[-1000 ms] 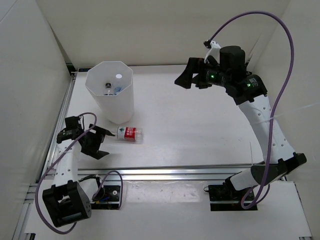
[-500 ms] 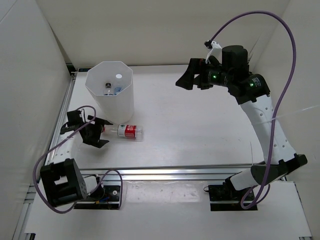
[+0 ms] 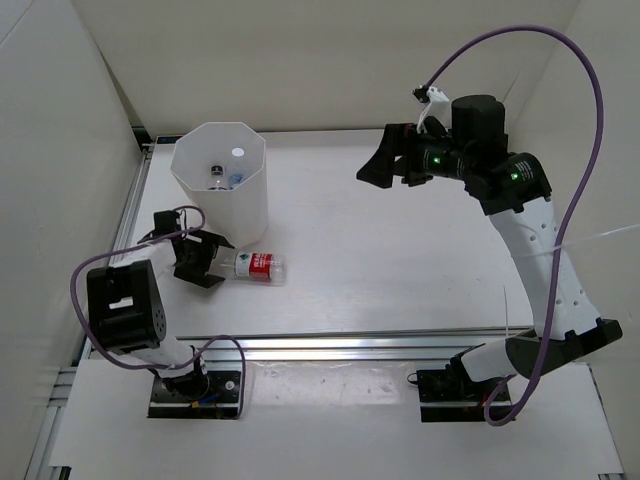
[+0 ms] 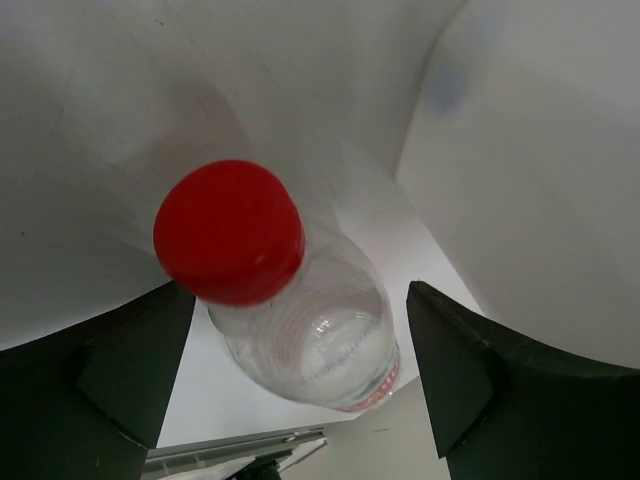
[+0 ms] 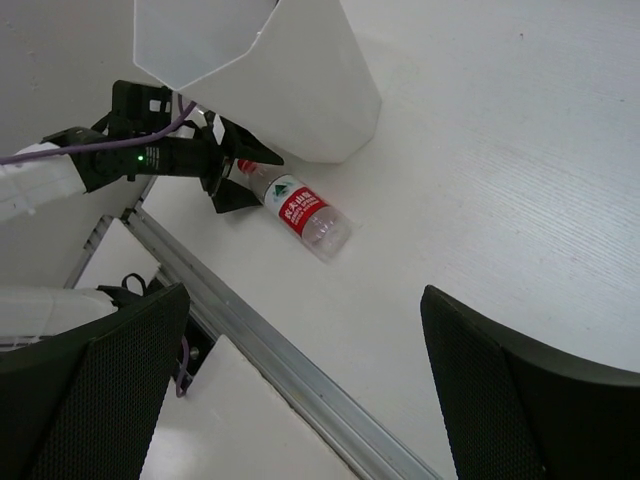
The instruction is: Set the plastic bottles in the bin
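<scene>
My left gripper [image 3: 211, 262] is released, fingers either side of the red cap [image 4: 230, 232] of the bottle [image 3: 258, 265] lying at the bin's [image 3: 235, 215] 5 o'clock; right gripper [image 3: 372, 168] spread wide, table's 1 o'clock.

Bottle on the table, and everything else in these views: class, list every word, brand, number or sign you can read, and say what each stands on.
On the red label of the lying bottle: white print reading 农夫山泉 (Nongfu Spring) and a small green mark.
On the bin: no text shows.
Elsewhere: nothing readable.
</scene>
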Controlling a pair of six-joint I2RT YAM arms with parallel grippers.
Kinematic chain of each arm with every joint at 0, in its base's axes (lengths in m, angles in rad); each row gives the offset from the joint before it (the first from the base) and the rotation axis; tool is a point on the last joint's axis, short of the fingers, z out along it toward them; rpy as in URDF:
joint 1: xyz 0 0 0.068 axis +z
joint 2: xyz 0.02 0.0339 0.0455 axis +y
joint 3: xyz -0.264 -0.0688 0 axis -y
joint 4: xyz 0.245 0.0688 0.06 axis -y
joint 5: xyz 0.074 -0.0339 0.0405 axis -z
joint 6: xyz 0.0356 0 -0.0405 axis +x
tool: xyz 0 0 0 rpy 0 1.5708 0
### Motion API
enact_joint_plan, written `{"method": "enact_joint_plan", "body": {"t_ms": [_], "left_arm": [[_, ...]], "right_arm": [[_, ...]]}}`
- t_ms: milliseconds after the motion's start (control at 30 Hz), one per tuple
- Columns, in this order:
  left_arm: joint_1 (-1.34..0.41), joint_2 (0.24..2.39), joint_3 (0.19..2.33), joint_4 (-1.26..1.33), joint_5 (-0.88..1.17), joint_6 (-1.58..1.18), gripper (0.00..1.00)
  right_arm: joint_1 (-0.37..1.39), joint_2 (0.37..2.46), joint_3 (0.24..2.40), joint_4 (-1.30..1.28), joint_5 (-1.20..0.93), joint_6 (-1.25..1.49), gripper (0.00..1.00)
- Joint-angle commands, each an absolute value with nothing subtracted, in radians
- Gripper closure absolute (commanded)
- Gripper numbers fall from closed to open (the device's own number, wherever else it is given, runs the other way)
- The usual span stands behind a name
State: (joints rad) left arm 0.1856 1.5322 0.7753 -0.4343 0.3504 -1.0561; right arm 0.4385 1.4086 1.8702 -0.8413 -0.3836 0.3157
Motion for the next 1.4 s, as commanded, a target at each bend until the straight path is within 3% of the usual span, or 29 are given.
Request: {"method": "enact_joint_plan", "body": {"t_ms": [0, 67, 133, 167, 233, 367, 433, 567, 633, 700, 900, 967, 1033, 1133, 1167, 1200, 1233, 1367], "left_arm": [[0.161, 1.552, 0.799, -0.396, 0.341, -1.066, 0.04], [0.161, 1.569, 0.789, -0.396, 0.351, -1.040, 0.19], [0.161, 1.585, 0.766, -0.396, 0.380, -1.029, 0.28], [0.170, 1.585, 0.727, -0.396, 0.394, -1.017, 0.40], [0.179, 1.537, 0.677, -0.396, 0.426, -1.005, 0.51], [0.236, 1.306, 0.575, -0.513, 0.488, -0.959, 0.54], [0.204, 1.234, 0.656, -0.766, 0.434, -0.891, 0.54], [0.175, 1.083, 0.958, -0.981, 0.368, -0.882, 0.56], [0.189, 1.078, 1.125, -1.061, 0.344, -0.861, 0.54], [0.189, 1.135, 1.436, -1.107, 0.290, -0.833, 0.51], [0.164, 1.530, 2.262, -1.281, 0.190, -0.684, 0.51], [0.164, 1.617, 2.344, -1.264, 0.190, -0.684, 0.50], [0.164, 1.626, 2.288, -1.183, 0.161, -0.684, 0.49], [0.153, 1.638, 2.214, -1.141, 0.111, -0.684, 0.39], [0.153, 1.672, 2.235, -1.153, 0.101, -0.674, 0.31], [0.153, 1.684, 2.270, -1.178, 0.071, -0.673, 0.11], [0.153, 1.695, 2.352, -1.201, 0.061, -0.673, 0.00], [0.178, 1.610, 2.326, -1.213, 0.037, -0.683, 0.00]], "right_arm": [[0.434, 1.384, 1.904, -0.883, -0.365, 0.281, 0.00], [0.434, 1.384, 1.913, -0.896, -0.353, 0.272, 0.00], [0.434, 1.384, 1.925, -0.905, -0.341, 0.272, 0.00], [0.434, 1.394, 1.937, -0.905, -0.331, 0.272, 0.00], [0.434, 1.404, 1.968, -0.925, -0.322, 0.272, 0.00], [0.434, 1.428, 1.988, -0.925, -0.311, 0.272, 0.00], [0.434, 1.428, 1.977, -0.925, -0.311, 0.282, 0.00], [0.434, 1.437, 1.942, -0.925, -0.322, 0.291, 0.00], [0.434, 1.437, 1.927, -0.916, -0.331, 0.301, 0.00], [0.434, 1.447, 1.914, -0.905, -0.354, 0.314, 0.00], [0.434, 1.479, 1.925, -0.879, -0.388, 0.334, 0.00], [0.434, 1.479, 1.934, -0.879, -0.388, 0.325, 0.00], [0.425, 1.479, 1.945, -0.879, -0.388, 0.315, 0.00], [0.416, 1.479, 1.954, -0.888, -0.388, 0.314, 0.00], [0.407, 1.479, 1.954, -0.888, -0.377, 0.314, 0.00], [0.407, 1.479, 1.954, -0.888, -0.368, 0.314, 0.00], [0.407, 1.468, 1.954, -0.888, -0.353, 0.325, 0.00], [0.385, 1.468, 1.997, -0.957, -0.299, 0.390, 0.00]]}}
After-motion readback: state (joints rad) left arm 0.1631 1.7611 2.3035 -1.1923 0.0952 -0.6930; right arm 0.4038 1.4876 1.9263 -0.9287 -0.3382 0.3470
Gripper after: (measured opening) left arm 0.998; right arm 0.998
